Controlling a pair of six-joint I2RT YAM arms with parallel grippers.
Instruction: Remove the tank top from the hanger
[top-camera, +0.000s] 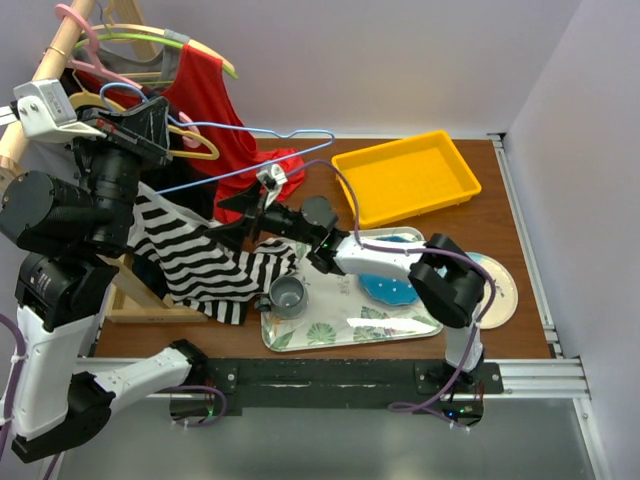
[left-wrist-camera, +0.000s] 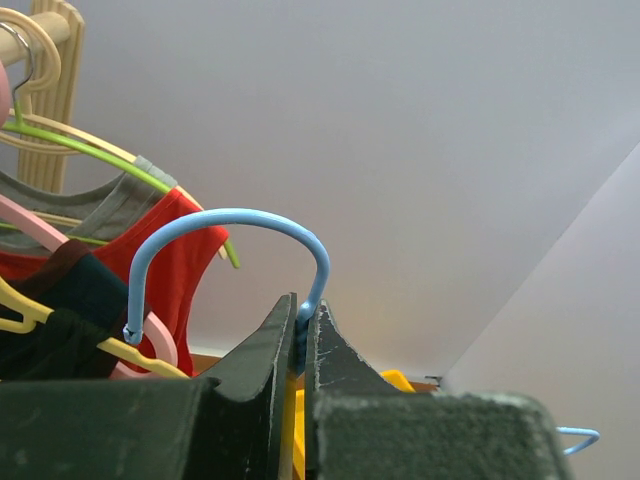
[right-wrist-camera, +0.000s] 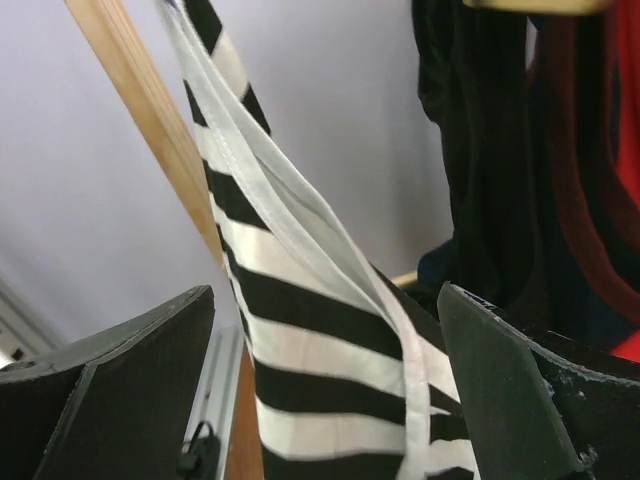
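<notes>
Hold the blue hanger (left-wrist-camera: 230, 215) steady in the clenched left gripper (left-wrist-camera: 303, 340), close the wide-open right gripper (right-wrist-camera: 325, 310) on the white-edged strap (right-wrist-camera: 292, 232) between its jaws, then draw the striped tank top (top-camera: 205, 265), draped from hanger down to table (top-camera: 497, 212), sideways off the wire without snagging

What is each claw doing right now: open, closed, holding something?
Left claw: closed on the blue hanger.
Right claw: open around the striped tank top, not gripping it.

The upper part of the striped tank top (top-camera: 215, 268) hides behind the left arm (top-camera: 75, 215); the blue hanger (left-wrist-camera: 235, 220) disappears between the left fingers (left-wrist-camera: 262, 370).
</notes>
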